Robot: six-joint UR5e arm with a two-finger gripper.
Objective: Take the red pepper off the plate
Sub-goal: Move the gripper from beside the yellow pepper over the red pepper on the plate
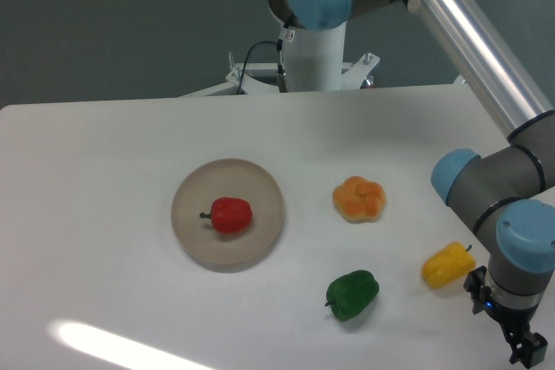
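Observation:
The red pepper (231,214) lies on its side in the middle of the round beige plate (192,238), its dark stem pointing left. The plate rests on the white table, left of centre. My gripper (525,353) hangs at the bottom right corner of the view, far to the right of the plate and just right of a yellow pepper. Its dark fingers are spread apart, and the gap between them is visible. Nothing shows in its grasp.
An orange lobed pepper (359,198) sits right of the plate. A green pepper (352,294) lies in front of it, and a yellow pepper (447,266) lies close to the gripper. The arm's base (312,58) stands at the table's far edge.

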